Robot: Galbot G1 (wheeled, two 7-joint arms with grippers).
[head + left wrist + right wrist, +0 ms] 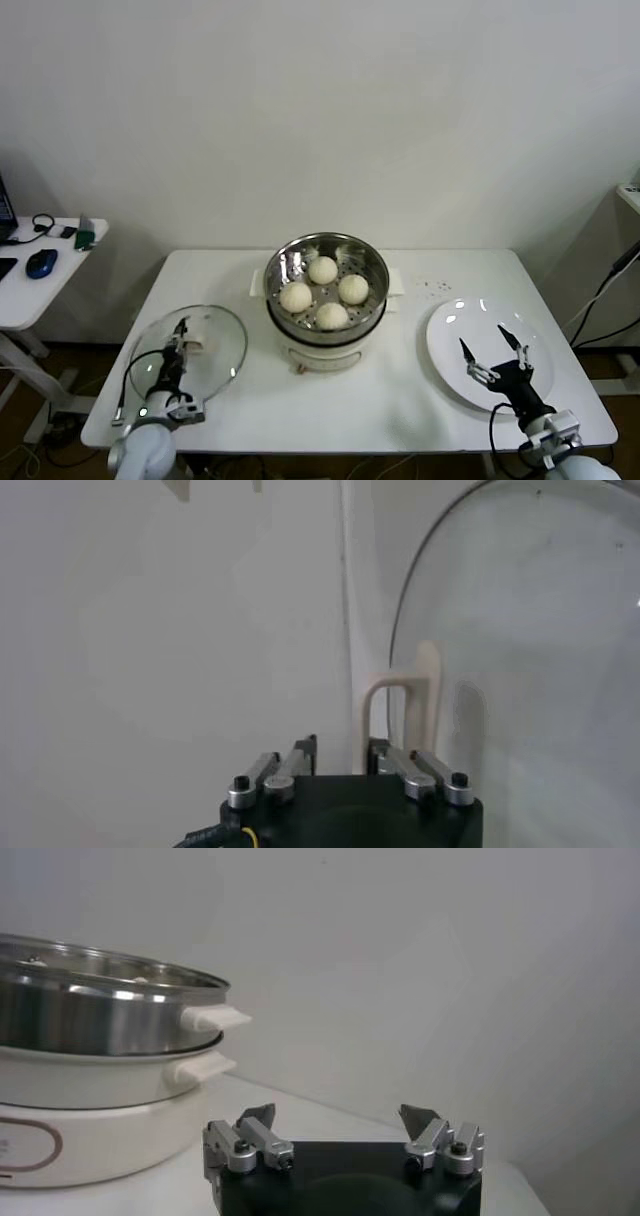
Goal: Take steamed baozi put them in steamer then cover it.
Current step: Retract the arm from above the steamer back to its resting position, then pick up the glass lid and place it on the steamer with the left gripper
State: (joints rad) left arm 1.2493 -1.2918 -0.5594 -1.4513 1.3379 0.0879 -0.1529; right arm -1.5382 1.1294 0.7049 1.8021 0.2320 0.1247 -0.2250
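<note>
With 4 cream-white round baozi (324, 291) sitting in the shiny steel steamer (372, 296), covering remains: the left gripper (181, 338), fingers closing on the clear glass lid (222, 345)'s cream handle, must carry it over, while the right gripper (493, 346) idles spread above the white plate (450, 340)

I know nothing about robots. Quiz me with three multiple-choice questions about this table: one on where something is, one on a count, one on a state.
1. Where is the glass lid?
A. on the steamer
B. on the table at the robot's left
C. on the plate

2. How many baozi lie in the steamer?
A. two
B. three
C. four

3. How is the right gripper?
A. fingers open, empty
B. shut on a bun
C. shut on the lid

Answers: 1 B, the lid lies left of the steamer with the left gripper at its handle. 2 C, four buns show. 3 A, it hovers over the bare white plate.
</note>
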